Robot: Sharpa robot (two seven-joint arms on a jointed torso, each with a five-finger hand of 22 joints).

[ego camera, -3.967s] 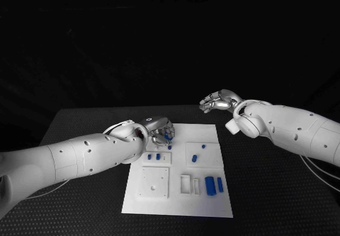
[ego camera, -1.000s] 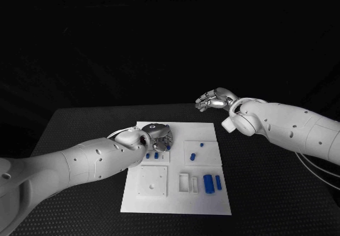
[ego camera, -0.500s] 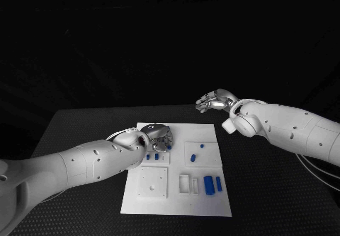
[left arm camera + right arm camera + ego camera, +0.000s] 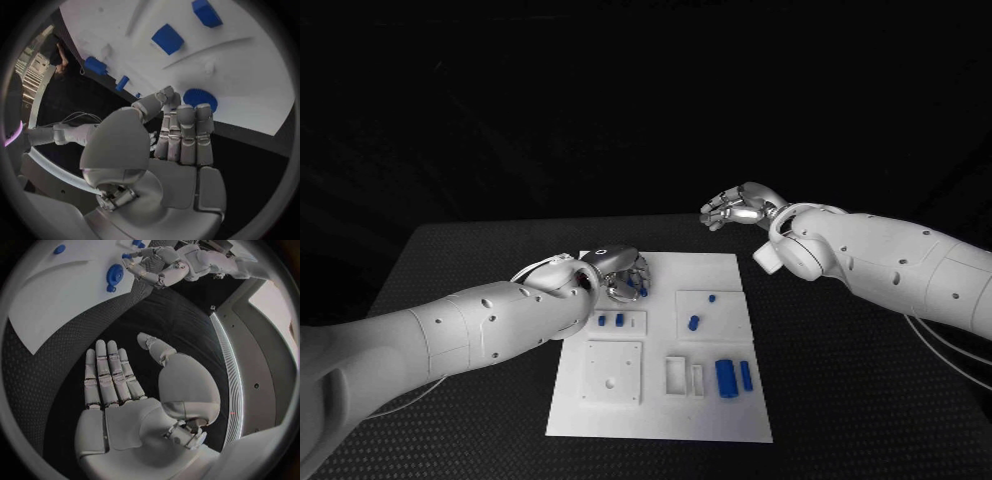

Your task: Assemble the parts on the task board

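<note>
Blue plastic disc (image 4: 200, 98), round with a finely ribbed rim, lying flat on the white task board (image 4: 661, 420) near its far left corner. Just beyond the fingertips (image 4: 187, 112) of the left hand (image 4: 620, 272), possibly touching; hard to tell. Left hand stretched low over the board, fingers curled side by side, thumb tip meeting the index finger, nothing seen in the palm.

Right hand (image 4: 740, 208) well apart, raised over the black table (image 4: 473, 250) past the board's far right corner, palm empty, fingers extended and slightly apart.

Probably light, rigid and smooth, so prone to slipping or skating across the board if nudged. Best pinched across the ribbed rim, thumb against a fingertip on opposite sides. No long axis in the flat; central axis pointing straight up from the board.

Long blue parts (image 4: 726, 377) at the near right, lengthwise from near edge to far.
</note>
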